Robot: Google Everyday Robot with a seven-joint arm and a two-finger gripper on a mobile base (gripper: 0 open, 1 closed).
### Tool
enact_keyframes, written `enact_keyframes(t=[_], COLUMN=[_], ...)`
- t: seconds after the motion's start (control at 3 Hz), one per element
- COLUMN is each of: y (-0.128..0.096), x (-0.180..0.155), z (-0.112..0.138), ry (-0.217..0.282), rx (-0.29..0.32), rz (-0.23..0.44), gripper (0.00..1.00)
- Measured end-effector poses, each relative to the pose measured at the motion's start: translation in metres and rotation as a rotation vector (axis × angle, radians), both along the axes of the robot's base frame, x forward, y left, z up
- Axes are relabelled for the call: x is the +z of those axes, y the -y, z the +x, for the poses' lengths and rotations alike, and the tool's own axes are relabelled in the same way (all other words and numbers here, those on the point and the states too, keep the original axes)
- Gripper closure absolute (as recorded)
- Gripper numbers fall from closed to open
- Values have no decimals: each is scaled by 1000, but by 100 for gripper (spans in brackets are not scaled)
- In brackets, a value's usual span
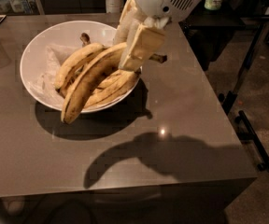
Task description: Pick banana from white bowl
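Banana sits clenched near its stem end in the end effector over the right side of the white bowl, its long axis sloping down-left from the grip until the tip overhangs the near rim above the tabletop.

My dark glossy table carries the white bowl up around 11 o'clock, my gripper hanging over its 3 o'clock rim, clamped on the banana.
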State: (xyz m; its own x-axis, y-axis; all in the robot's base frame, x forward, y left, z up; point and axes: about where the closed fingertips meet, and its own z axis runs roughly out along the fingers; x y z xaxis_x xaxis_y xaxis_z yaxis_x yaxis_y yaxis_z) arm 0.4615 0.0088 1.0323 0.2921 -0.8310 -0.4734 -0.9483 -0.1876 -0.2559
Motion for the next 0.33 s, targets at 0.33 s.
enact_keyframes(t=[0.33], y=[1], x=[-1], z=[0], ry=[-1], rx=[-2], rz=[0], gripper=[100])
